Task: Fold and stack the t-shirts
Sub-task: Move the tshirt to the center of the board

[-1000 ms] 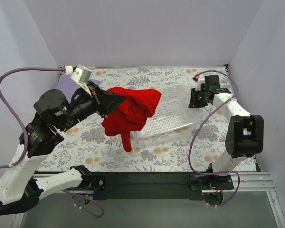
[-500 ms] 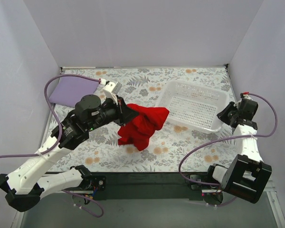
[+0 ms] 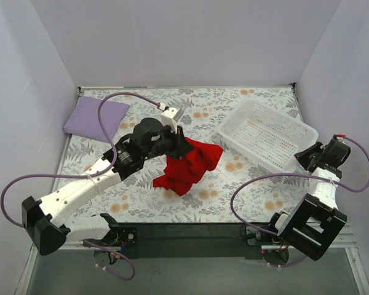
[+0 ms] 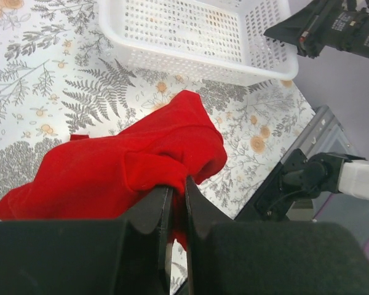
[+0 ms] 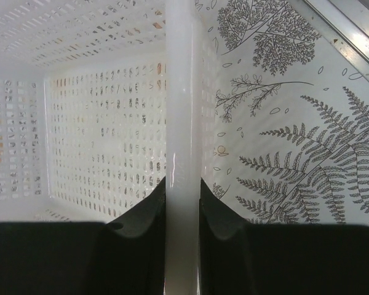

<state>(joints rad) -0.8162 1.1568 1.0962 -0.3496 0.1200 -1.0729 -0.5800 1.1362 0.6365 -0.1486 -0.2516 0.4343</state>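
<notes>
The bright red t-shirt (image 3: 189,166) hangs bunched from my left gripper (image 3: 180,147) over the middle of the floral cloth; its lower part touches the cloth. In the left wrist view the jaws (image 4: 177,193) are shut on a fold of the red t-shirt (image 4: 123,166). The pale lavender t-shirt (image 3: 96,115) lies folded at the far left. My right gripper (image 3: 309,158) at the right edge is shut on the rim of the white lattice basket (image 3: 292,134); the right wrist view shows the basket rim (image 5: 182,123) pinched between the fingers (image 5: 182,206).
The grey floral-print cloth (image 3: 141,196) covers the table. Pale grey walls close the left, back and right sides. A black rail (image 3: 190,236) runs along the near edge. Purple cables loop beside both arms.
My left gripper has carried the red t-shirt right and lower, out of the basket area. My right gripper has pulled the basket toward the right edge.
</notes>
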